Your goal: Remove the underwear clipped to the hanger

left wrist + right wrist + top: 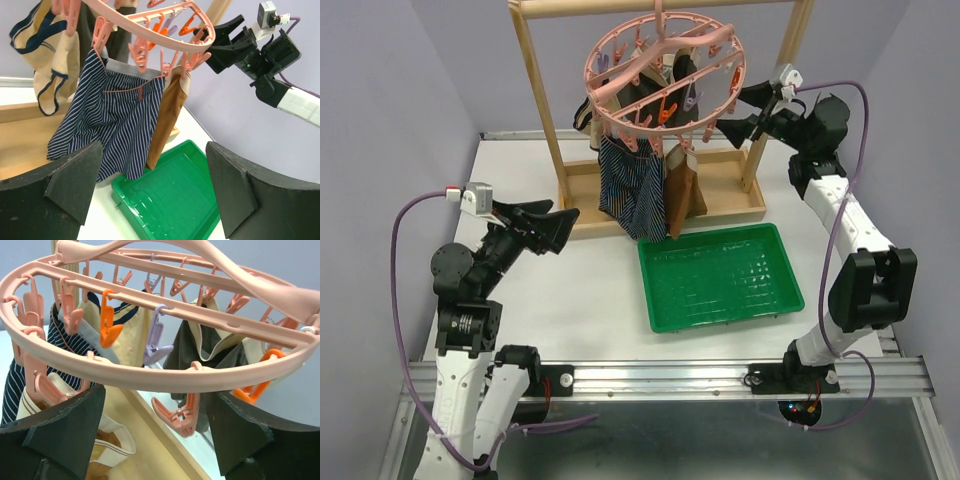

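Pink hanger [140, 376] full of underwear [115, 125]; left jaws, right jaws wide, empty. Approaching; next, grip near pair, pull.

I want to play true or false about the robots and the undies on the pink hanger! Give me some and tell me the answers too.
1. Nothing is lying in the green tray. True.
2. The navy striped underwear lies flat on the table. False: it hangs clipped to the hanger.
3. The right gripper is up beside the hanger's ring, open. True.
4. The left gripper is holding the brown underwear. False: it is open, holds nothing, and is apart from the clothes.
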Robot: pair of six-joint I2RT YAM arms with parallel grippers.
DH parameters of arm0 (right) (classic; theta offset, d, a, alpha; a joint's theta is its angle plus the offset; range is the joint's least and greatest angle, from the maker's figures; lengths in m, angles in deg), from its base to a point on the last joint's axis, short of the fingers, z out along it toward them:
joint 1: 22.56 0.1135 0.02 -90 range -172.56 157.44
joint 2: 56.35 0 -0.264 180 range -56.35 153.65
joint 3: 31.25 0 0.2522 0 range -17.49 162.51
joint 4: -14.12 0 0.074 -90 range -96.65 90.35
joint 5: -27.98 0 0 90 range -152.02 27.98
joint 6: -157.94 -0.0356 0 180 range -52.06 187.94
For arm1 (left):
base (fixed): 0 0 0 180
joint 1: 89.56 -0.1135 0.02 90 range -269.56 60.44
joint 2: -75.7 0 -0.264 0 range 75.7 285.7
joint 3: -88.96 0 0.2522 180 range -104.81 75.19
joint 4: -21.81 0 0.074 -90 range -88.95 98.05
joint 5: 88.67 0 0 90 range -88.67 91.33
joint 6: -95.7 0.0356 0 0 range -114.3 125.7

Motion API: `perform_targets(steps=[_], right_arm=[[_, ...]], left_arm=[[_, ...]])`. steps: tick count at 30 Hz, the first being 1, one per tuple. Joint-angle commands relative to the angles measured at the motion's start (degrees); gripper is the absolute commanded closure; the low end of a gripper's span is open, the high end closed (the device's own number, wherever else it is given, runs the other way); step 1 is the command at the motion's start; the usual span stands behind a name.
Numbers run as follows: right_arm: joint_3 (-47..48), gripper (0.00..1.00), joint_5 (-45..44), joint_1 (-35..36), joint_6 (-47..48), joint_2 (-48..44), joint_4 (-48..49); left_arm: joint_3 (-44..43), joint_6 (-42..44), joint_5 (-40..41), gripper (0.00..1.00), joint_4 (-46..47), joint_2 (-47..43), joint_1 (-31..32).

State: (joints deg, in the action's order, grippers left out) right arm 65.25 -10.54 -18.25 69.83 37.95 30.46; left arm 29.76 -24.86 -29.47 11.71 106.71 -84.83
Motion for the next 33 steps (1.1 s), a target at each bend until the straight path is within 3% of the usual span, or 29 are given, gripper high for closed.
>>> perform_targets(steps=[1, 3, 8, 16, 20, 33], right_arm=[[-2.40, 0.09, -3.58, 0.34, 1.53, -5.70, -1.80], [-3.46, 0.00, -5.33, 0.25, 2.85, -6.85, -4.86], [-6.09, 0.00, -8.76, 0.17, 5.58, -10.79, -10.50], [-15.14, 0.00, -9.82, -1.41, 5.40, -18.53, -13.32], [-16.99, 0.00, -11.93, -1.42, 8.30, -21.26, -20.69], [-29.91, 0.00, -18.87, -2.21, 7.61, -33.65, -29.49]], left_arm=[[-0.54, -0.81, -2.33, 0.05, 5.04, 1.07, 1.33], [-0.71, -1.33, -1.63, 0.05, 5.48, 1.42, 2.47], [-2.21, -1.51, 1.79, 0.06, 7.15, 4.15, 7.47], [-2.65, -1.25, 10.94, 0.07, 8.12, 10.21, 21.79], [-2.73, -1.07, 15.59, 0.07, 8.64, 12.06, 26.98], [-6.77, 0.95, 25.97, 0.07, 9.96, 20.50, 39.29]])
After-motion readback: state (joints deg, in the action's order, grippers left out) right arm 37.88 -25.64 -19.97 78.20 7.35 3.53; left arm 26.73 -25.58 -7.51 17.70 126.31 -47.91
